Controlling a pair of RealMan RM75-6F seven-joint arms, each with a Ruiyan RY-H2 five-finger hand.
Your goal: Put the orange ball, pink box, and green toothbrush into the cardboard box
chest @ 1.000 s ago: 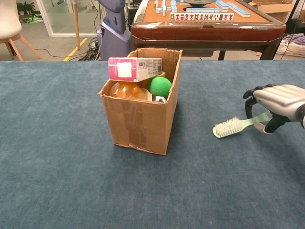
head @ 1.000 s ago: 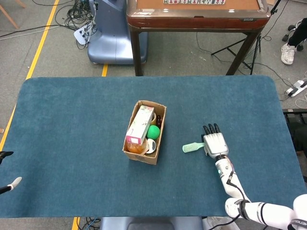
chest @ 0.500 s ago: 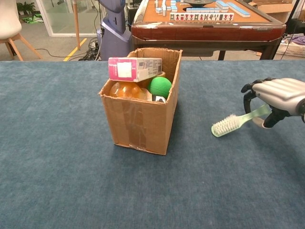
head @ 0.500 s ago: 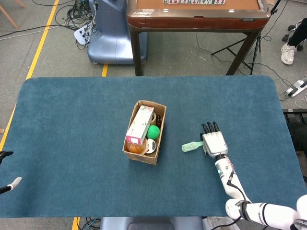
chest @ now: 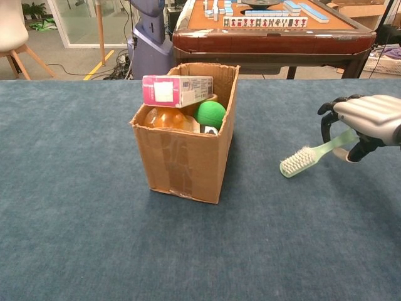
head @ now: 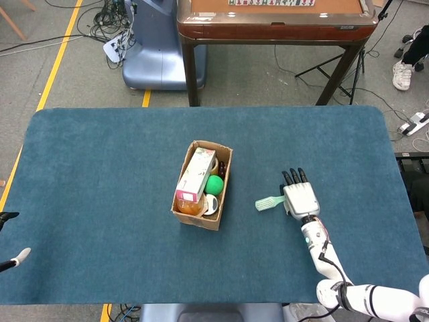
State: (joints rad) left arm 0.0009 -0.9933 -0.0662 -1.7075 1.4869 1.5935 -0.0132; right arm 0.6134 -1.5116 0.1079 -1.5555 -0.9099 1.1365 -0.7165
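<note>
The cardboard box [head: 179, 206] [chest: 182, 163] stands open-topped at mid-table. The pink box [head: 196, 174] [chest: 177, 91] lies across its top, and the orange ball [head: 191, 205] [chest: 165, 118] sits under it beside a green ball [head: 214, 184] [chest: 210, 115]. To the right of the box, my right hand [head: 300, 199] [chest: 366, 121] grips the handle of the green toothbrush [head: 269, 201] [chest: 310, 157]. The brush is tilted, its bristle head low and pointing toward the box. My left hand [head: 12, 258] shows only as fingertips at the left edge of the head view.
A wooden mahjong table [head: 275, 20] [chest: 269, 34] stands beyond the far edge of the blue table [head: 100, 168], with a blue-grey machine base [head: 157, 47] to its left. A chair [chest: 15, 37] is at far left.
My right hand has lifted the toothbrush handle off the cloth and shifted slightly; the brush now tilts with its bristle head down. The box and its contents have not moved.
</note>
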